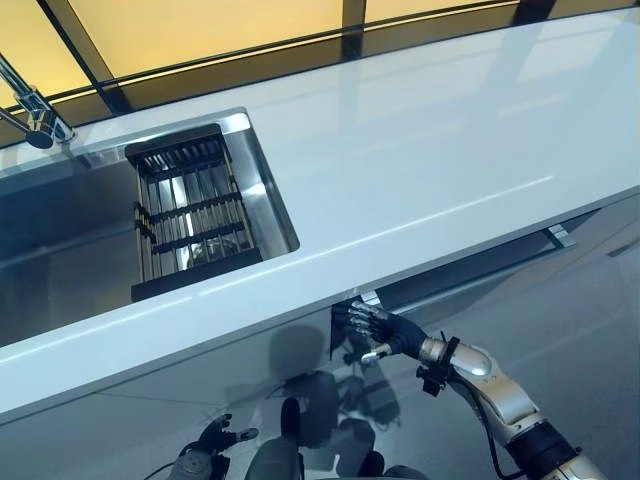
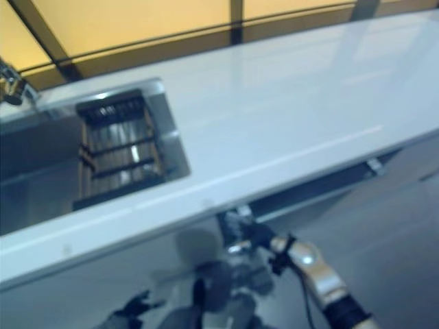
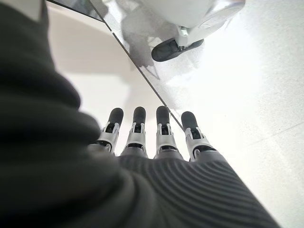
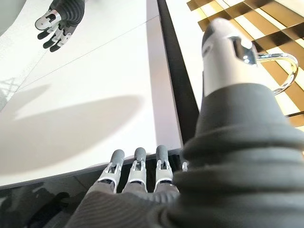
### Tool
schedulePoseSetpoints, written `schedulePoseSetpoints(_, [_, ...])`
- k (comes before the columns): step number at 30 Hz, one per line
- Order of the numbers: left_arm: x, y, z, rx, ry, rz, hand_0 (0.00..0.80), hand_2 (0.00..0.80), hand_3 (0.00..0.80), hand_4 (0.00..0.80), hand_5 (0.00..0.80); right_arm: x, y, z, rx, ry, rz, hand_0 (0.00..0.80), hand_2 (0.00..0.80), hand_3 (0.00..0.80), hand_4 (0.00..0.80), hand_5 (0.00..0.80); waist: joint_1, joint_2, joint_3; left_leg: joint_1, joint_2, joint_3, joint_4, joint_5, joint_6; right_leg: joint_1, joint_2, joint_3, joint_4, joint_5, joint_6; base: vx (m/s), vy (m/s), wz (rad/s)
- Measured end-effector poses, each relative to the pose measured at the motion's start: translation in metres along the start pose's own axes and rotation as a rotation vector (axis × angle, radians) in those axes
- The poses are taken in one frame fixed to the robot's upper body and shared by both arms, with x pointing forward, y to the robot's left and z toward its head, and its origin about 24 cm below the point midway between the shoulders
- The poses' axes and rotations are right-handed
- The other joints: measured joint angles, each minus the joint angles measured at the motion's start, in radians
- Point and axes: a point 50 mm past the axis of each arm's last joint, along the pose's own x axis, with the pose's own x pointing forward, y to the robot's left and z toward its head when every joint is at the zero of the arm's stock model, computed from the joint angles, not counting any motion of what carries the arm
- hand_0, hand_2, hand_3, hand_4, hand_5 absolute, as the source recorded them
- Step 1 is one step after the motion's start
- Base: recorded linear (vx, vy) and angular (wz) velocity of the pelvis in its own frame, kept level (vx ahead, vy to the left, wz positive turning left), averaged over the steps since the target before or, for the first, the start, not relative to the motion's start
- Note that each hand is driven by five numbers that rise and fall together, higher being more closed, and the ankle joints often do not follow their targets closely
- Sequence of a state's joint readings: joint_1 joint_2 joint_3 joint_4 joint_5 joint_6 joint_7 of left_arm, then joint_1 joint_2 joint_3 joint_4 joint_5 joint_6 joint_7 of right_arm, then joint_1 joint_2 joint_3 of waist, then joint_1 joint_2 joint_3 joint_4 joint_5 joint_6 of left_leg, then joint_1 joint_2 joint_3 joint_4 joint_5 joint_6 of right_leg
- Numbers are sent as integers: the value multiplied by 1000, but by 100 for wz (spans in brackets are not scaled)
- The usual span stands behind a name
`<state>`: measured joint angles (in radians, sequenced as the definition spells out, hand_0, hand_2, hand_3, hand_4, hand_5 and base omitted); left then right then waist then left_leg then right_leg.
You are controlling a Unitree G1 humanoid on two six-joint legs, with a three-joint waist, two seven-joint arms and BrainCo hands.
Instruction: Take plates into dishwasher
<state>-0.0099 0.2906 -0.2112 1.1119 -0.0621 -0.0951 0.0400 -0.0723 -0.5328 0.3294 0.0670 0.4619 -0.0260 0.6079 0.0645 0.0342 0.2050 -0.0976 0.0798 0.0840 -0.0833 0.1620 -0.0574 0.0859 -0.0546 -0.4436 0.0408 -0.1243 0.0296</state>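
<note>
The left hand [image 1: 215, 438] hung low, fingers relaxed and holding nothing; the right hand [image 1: 378, 330] reached with straight fingers under the countertop [image 1: 420, 170] edge, where it should hook the dishwasher door [image 1: 560, 330] top firmly; plates were not visible, the sink [image 1: 255, 190] rack lying well beyond.

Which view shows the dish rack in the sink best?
The left eye view: the dish rack sits sharp and whole at the sink's right end. The right eye view shows it blurred; neither wrist view shows it.
</note>
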Motion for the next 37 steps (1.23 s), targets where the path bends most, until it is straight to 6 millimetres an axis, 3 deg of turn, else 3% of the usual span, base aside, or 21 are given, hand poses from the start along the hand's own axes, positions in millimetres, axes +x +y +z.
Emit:
schedulePoseSetpoints(5, [0, 10, 4, -25, -28, 26, 0, 0, 0, 0, 0, -20, -15, 10, -1, -23, -19, 0, 0, 0, 0, 0, -5, -29, 11, 4, 3, 27, -1, -5, 5, 13, 1, 3, -8, 0, 0, -66, -53, 1])
schedulePoseSetpoints(7, [0, 13, 0, -28, -17, 35, 0, 0, 0, 0, 0, -26, -19, 20, 13, -82, -33, 0, 0, 0, 0, 0, -22, -41, 16, 8, 0, 28, 0, -2, 2, 15, 1, 22, -10, 0, 0, -71, -66, 4])
schedulePoseSetpoints(10, [-1, 21, 0, -39, -16, 57, 0, 0, 0, 0, 0, -36, -21, 19, 24, -64, -11, 0, 0, 0, 0, 0, -26, -56, 21, 20, 1, 51, 0, 0, 2, 23, 1, 42, -14, 0, 1, -79, -72, -5])
schedulePoseSetpoints(17, [-4, 34, -14, -33, 36, 89, 0, 0, 0, 0, 0, -51, -14, 9, 51, 75, 229, 0, 0, 0, 0, 0, -50, -71, 19, 35, 3, 53, 1, -1, -1, 43, 11, 51, -28, 1, -1, -46, -82, -1])
schedulePoseSetpoints(23, [-3, 35, -12, -26, 34, 88, 0, 0, 0, 0, 0, -58, -4, -44, 147, 419, 328, 0, 0, 0, 0, 0, -41, -76, 15, 35, 5, 52, 14, -1, -5, 62, 21, 52, -47, 5, -6, 22, -43, 7])
schedulePoseSetpoints(26, [-2, 34, -8, -26, 21, 85, 0, 0, 0, 0, 0, -69, 1, -82, 210, 609, 297, 0, 0, 0, 0, 0, -13, -75, 15, 35, -1, 50, 29, -2, -7, 79, 21, 51, -59, 4, -7, 38, 22, 13])
schedulePoseSetpoints(29, [-2, 32, -6, -26, 17, 79, 0, 0, 0, 0, 0, -91, -2, -125, 258, 831, 130, 0, 0, 0, 0, 0, 11, -74, 13, 32, -10, 49, 44, -3, -8, 90, 17, 50, -66, -2, -8, 19, 40, 18])
schedulePoseSetpoints(32, [-2, 27, -10, -20, 46, 67, 0, 0, 0, 0, 0, -128, -2, -166, 281, 1079, -133, 0, 0, 0, 0, 0, 34, -73, 12, 7, -27, 27, 81, 3, -14, 93, 10, 49, -65, -12, -16, -12, 27, 24])
schedulePoseSetpoints(35, [-2, 16, -15, -26, 82, 43, 0, 0, 0, 0, 0, -158, 11, -193, 320, 1257, -360, 0, 0, 0, 0, 0, 49, -91, 1, -2, -58, 19, 107, 40, -47, 105, -26, 41, -75, -2, -7, -29, 106, 5])
schedulePoseSetpoints(37, [-4, 10, -23, -32, 114, 25, 0, 0, 0, 0, 0, -165, 20, -202, 335, 1305, -442, 0, 0, 0, 0, 0, 49, -99, -5, -8, -76, 22, 151, 39, -46, 124, -48, 38, -81, 2, -2, -42, 124, -4])
